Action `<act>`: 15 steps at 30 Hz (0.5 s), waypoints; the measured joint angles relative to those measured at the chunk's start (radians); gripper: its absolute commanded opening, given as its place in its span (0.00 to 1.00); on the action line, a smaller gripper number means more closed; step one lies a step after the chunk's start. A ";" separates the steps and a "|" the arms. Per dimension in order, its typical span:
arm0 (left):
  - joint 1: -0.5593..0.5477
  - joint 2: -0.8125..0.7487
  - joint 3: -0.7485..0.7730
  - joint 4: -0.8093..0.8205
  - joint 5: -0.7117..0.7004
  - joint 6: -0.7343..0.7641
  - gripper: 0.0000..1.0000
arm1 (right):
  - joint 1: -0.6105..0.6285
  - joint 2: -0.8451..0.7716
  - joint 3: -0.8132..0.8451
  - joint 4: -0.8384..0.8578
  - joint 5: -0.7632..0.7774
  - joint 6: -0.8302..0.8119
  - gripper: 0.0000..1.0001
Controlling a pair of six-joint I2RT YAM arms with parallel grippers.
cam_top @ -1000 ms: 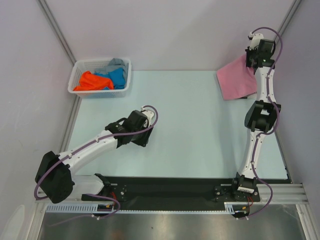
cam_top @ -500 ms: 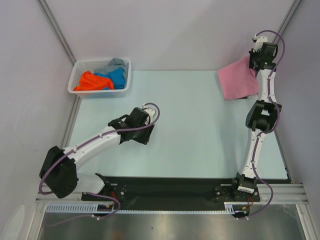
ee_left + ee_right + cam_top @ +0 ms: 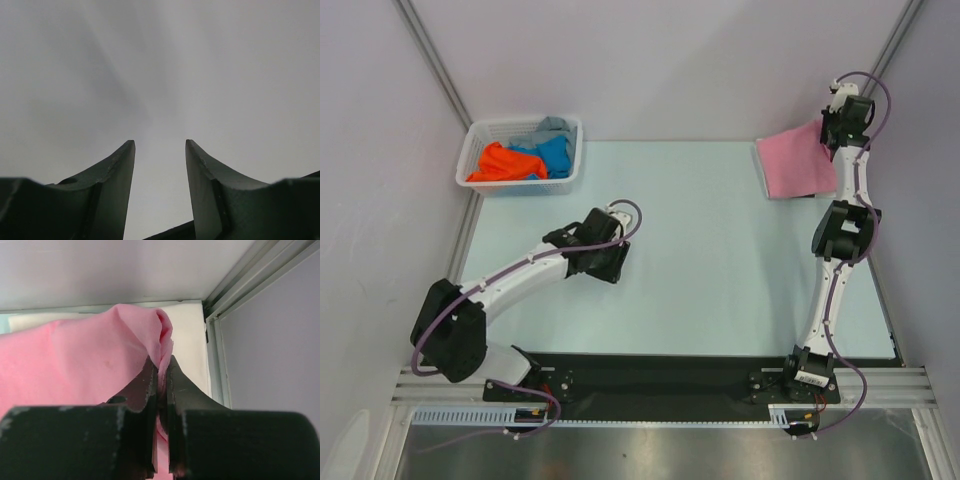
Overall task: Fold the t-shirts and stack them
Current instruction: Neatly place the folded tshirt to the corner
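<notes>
The pink t-shirt point(image 3: 796, 165) lies at the far right corner of the table, its far edge lifted. My right gripper point(image 3: 832, 130) is shut on that edge; in the right wrist view the pink cloth point(image 3: 100, 355) bunches between the closed fingers point(image 3: 161, 371). My left gripper point(image 3: 605, 270) hangs low over the bare table left of centre, open and empty; its view shows only the two fingers point(image 3: 160, 145) and blurred grey surface. Orange point(image 3: 500, 162), blue point(image 3: 552, 155) and grey point(image 3: 550, 127) t-shirts lie in the basket. The white printed one lies partly hidden under the pink one.
The white lattice basket point(image 3: 478, 136) stands at the far left corner of the light blue table point(image 3: 720, 260). Grey walls and a metal frame rail point(image 3: 250, 280) close in behind the right gripper. A black base rail point(image 3: 660, 375) runs along the near edge.
My right gripper has moved lower with the pink shirt's edge. My left arm has swung slightly right, its gripper staying low over the table.
</notes>
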 measured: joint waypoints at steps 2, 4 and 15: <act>0.000 0.019 0.016 -0.003 0.004 -0.001 0.50 | -0.003 0.014 0.000 0.014 0.005 0.002 0.00; 0.000 0.035 0.032 -0.003 0.005 -0.002 0.50 | -0.005 0.027 0.000 0.026 0.009 0.002 0.00; 0.005 0.109 0.089 -0.021 0.022 -0.016 0.50 | -0.020 0.100 0.000 0.106 0.050 0.006 0.36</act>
